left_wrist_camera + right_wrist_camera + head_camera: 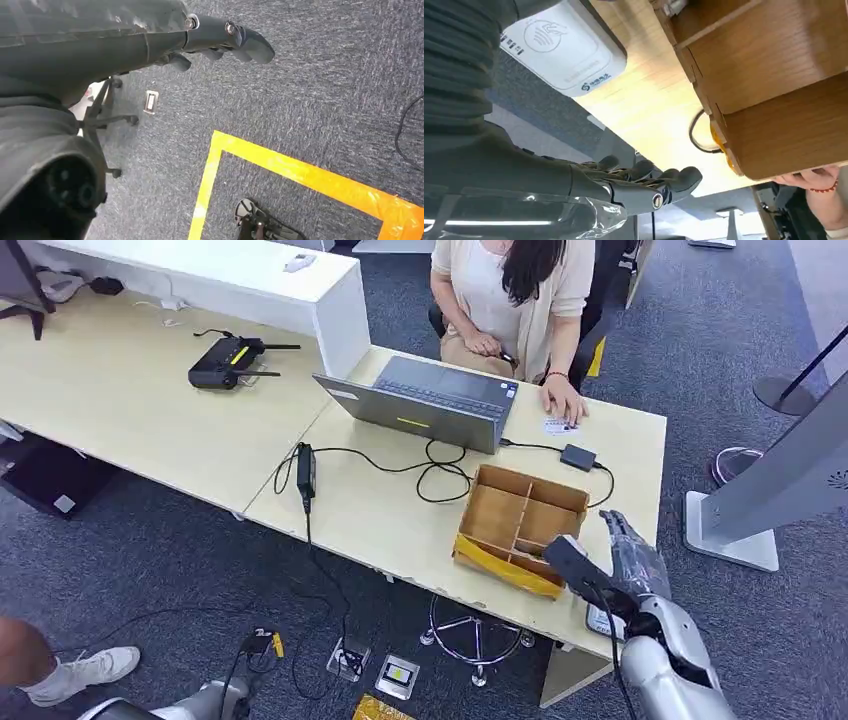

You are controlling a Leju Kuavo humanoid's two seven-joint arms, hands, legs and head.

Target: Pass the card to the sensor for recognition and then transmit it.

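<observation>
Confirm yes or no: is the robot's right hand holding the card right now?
No. In the right wrist view the right hand has its fingers extended with nothing in them, beside the white card reader on the desk.

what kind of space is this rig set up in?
Most likely an office or reception-style desk area. Pale desks stand on grey carpet, a person sits at an open laptop, and a white card reader lies at the desk edge beside a wooden divided box.
</observation>
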